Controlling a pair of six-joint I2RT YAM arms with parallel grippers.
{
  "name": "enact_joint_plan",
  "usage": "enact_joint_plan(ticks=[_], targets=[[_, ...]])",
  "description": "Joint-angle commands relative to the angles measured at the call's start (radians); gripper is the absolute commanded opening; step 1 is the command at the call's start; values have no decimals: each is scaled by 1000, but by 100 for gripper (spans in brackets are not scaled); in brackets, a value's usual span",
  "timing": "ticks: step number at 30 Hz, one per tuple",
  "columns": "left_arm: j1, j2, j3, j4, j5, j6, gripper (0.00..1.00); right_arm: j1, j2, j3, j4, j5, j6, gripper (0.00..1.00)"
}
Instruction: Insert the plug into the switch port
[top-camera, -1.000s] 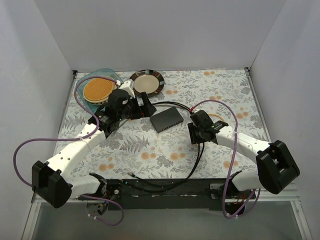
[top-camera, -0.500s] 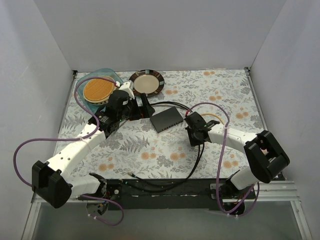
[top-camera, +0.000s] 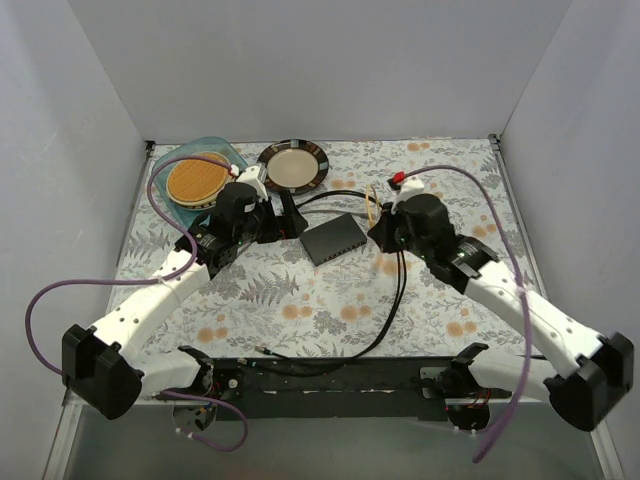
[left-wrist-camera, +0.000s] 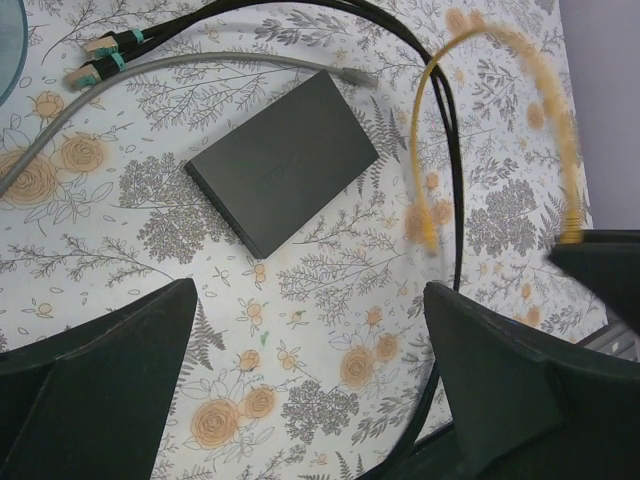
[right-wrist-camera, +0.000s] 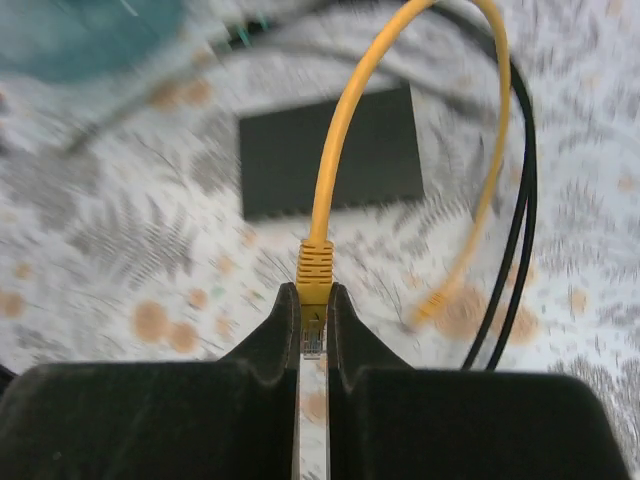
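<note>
Right wrist view: right gripper (right-wrist-camera: 313, 305) closed tight on the plug (right-wrist-camera: 313, 340), with the clear connector pinched between the two dark fingers (right-wrist-camera: 270, 340) and the yellow boot sticking out just past their tips. Holds it in the air over the floral tablecloth (right-wrist-camera: 120, 250), touching nothing below. Lets the yellow cable (right-wrist-camera: 345, 120) rise from the boot in a tall loop and drop again on the right, beside two black cables (right-wrist-camera: 520, 200). Points toward the dark grey box (right-wrist-camera: 330, 150) lying flat further ahead — blurred here, and clearly apart from the plug. Seen from the top external camera, sits near the right end of that box, close but not touching, with the yellow loop standing above the fingers. On the other side of the box, left gripper (left-wrist-camera: 309, 290) spread wide and holding nothing, raised over the cloth near the box's left end. Looks down, in the left wrist view, on the plain top of the box and one dark side. Cannot make out the switch port in either wrist view — too small or turned away. Also on the cloth: a grey cable (left-wrist-camera: 200, 65) with its clear end just beside a far corner of the box, and a brown-rimmed plate (top-camera: 293, 166) near the back edge.
</note>
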Motion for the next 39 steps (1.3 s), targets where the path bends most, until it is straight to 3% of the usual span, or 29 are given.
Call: enact_joint_plan(ticks=[1,8,12,13,18,28,35,38,39], targets=[[2,-45,-3,6,11,-2,98,4,-181,53,204,-38,25,1],[2,-90,-3,114,139,-68,98,2,-367,-51,396,-85,48,1],[2,-106,-11,222,243,-103,98,2,-327,-53,364,-160,30,1],[2,-103,-8,240,266,-108,98,2,-312,-44,353,-247,25,1],[2,-65,12,361,445,-140,98,4,-227,-21,312,-395,-4,1],[1,47,32,454,513,-224,95,2,-187,-22,287,-516,-1,1],[1,80,29,523,545,-261,76,2,-163,-45,269,-582,5,1],[-1,92,24,542,559,-270,52,5,-152,-62,278,-622,16,1],[-1,107,24,547,571,-275,36,5,-152,-70,282,-628,16,1]])
